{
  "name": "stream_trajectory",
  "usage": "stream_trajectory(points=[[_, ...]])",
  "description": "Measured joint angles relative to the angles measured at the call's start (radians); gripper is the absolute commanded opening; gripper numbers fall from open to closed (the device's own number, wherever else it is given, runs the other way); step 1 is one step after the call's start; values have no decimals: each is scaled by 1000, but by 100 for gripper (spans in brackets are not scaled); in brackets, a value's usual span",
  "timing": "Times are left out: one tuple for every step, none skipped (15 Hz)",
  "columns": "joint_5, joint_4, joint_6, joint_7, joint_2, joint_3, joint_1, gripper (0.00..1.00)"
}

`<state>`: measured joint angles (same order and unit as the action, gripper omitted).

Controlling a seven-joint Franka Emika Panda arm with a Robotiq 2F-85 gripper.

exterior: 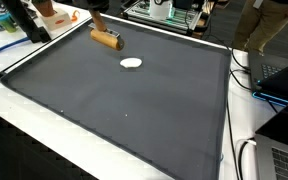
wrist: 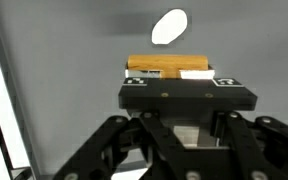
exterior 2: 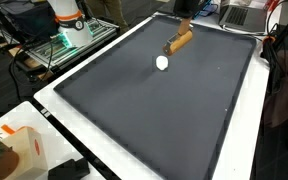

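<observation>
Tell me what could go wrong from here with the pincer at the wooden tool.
The pincer is shut on the wooden tool; a shallow hold could let it slip if raised. The white oval piece lies close by on the dark mat; a low sweep might knock it away.

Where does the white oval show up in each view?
In an exterior view: white oval upper centre, just down-right of the wooden tool.
In an exterior view: white oval upper centre, down-left of the wooden tool.
Wrist view: white oval top centre, above the wooden tool.
Shared landmark: the wooden tool.
</observation>
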<state>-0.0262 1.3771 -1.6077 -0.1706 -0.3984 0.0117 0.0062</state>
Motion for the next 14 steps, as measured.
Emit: stream_trajectory(points=[[-1,-10,6,0,-9,0,0,23],[-2,-22,13,0,-19,0,0,23],[-2,-38,23,0,-31,0,0,23],[-2,-57,37,0,-43,0,1,23],[-2,-79,55,0,-57,0,2,23],[-2,-106,76,0,-72,0,4,23],[-2,-134,98,0,-89,0,7,23],[-2,-163,122,0,-106,0,9,23],[-2,-193,147,-1,-124,0,10,23],[-2,-226,175,-2,-146,0,12,23],[-2,-258,200,-3,-167,0,13,23],[-2,-291,224,-4,-190,0,14,23],[-2,-325,247,-6,-216,0,16,23],[-2,-354,268,-7,-238,0,17,23]])
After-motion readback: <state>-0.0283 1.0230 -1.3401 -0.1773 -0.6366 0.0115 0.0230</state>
